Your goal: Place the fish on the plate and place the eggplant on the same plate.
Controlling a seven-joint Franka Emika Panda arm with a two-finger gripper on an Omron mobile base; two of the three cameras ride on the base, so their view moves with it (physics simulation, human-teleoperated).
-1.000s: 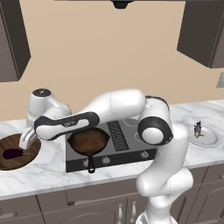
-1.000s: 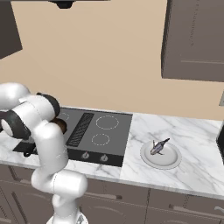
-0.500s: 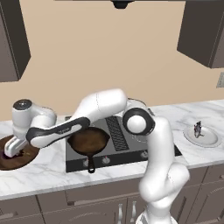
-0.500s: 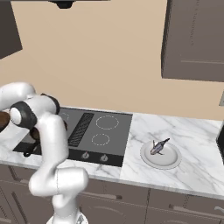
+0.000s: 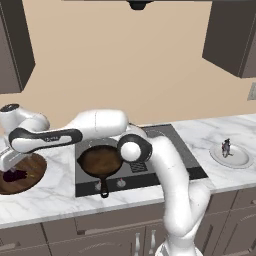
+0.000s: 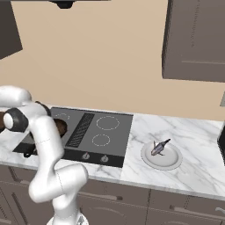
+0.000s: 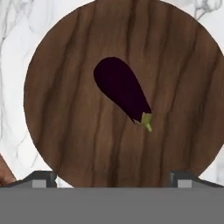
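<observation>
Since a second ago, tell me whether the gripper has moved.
Yes. In the left base view the gripper has swung left, away from the skillet, and now hangs open above the eggplant on the wooden board.

Arm stretched far left, hand pointing down, jaws wide open

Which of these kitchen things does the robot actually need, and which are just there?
Needed:
eggplant, lying on the wooden board
fish, already on the plate
plate
gripper, open above the eggplant

Just there:
wooden board
skillet
stovetop
</observation>
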